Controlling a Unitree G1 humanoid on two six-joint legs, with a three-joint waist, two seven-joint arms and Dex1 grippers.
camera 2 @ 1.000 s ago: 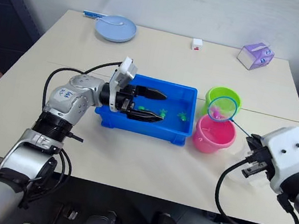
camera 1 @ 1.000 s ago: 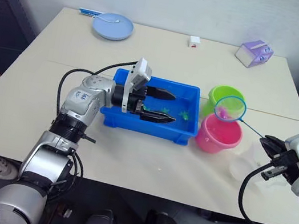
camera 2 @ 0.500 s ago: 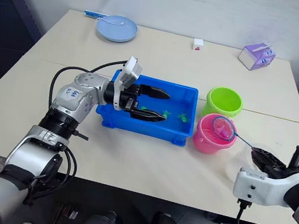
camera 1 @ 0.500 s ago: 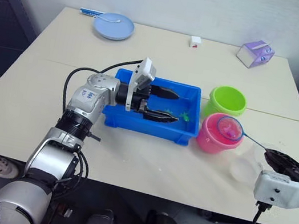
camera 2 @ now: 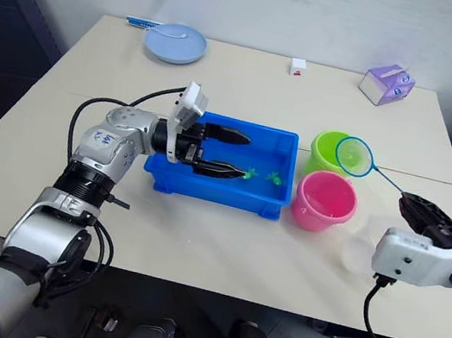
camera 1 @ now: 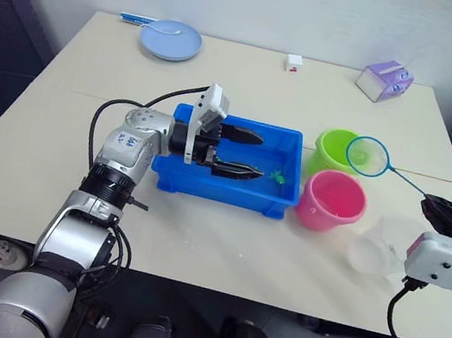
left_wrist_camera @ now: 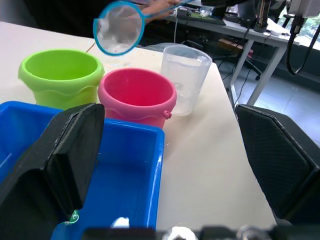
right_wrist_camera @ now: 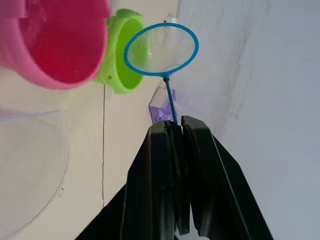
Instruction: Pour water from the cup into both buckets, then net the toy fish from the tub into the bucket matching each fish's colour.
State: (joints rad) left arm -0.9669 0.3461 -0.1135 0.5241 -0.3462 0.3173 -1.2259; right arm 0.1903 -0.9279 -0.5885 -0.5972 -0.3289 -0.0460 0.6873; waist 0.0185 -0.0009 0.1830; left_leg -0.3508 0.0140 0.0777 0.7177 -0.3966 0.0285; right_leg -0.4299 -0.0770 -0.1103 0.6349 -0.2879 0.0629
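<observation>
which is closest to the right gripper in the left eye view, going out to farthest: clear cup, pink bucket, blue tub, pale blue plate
1. Clear cup, just left of the right gripper.
2. Pink bucket, further left.
3. Blue tub, mid-table, around the left gripper.
4. Pale blue plate, far left corner.

A pale blue plate [camera 1: 171, 39] sat at the desk's [camera 1: 78, 161] eleven o'clock, a purple box [camera 1: 384, 80] at one o'clock, and a small white block [camera 1: 294, 62] at twelve.

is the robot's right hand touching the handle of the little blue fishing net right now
Touching. In the right wrist view the right hand's two black fingers are closed on the net's thin blue handle, which runs up from between them to the hoop.
</observation>
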